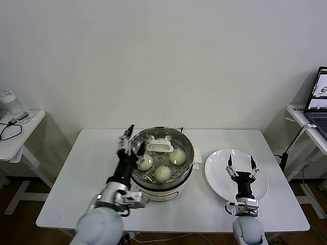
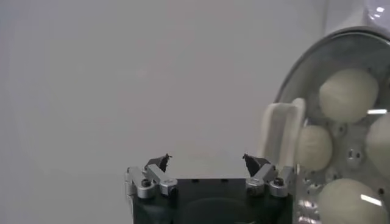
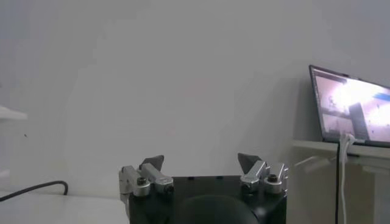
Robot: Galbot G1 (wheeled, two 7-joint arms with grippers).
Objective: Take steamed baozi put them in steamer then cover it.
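My left end effector (image 1: pixel 130 137) is at the left rim of the steamer (image 1: pixel 162 190), near the middle of the head view, and its dark pointed fingers (image 2: pixel 159 162) are spread apart with nothing between them. The steamer is a round pot of shiny stainless steel on a white base, standing in the centre of the white desk (image 1: pixel 76 168). A round glass lid (image 1: pixel 162 153) with a metal rim lies on top of it, and its flat white handle (image 1: pixel 158 145) sits in the middle; I cannot tell if the lid is fully seated. Through the glass I see the steamed baozi (image 1: pixel 162 173), smooth, round and pale cream, resting on a perforated metal tray. Three of them are clear in the head view; in my left wrist view four rounded shapes (image 2: pixel 348 94) show at the right edge of the frame, beside the white handle (image 2: pixel 280 135). My right end effector (image 1: pixel 241 166) is in the lower right of the head view, over a flat round white plate (image 1: pixel 217 168) that lies just to the right of the steamer. Its fingers (image 3: pixel 152 163) are also released and hold nothing. At the far right edge of the head view a laptop (image 1: pixel 319 99) stands open on a side table (image 1: pixel 305 122).
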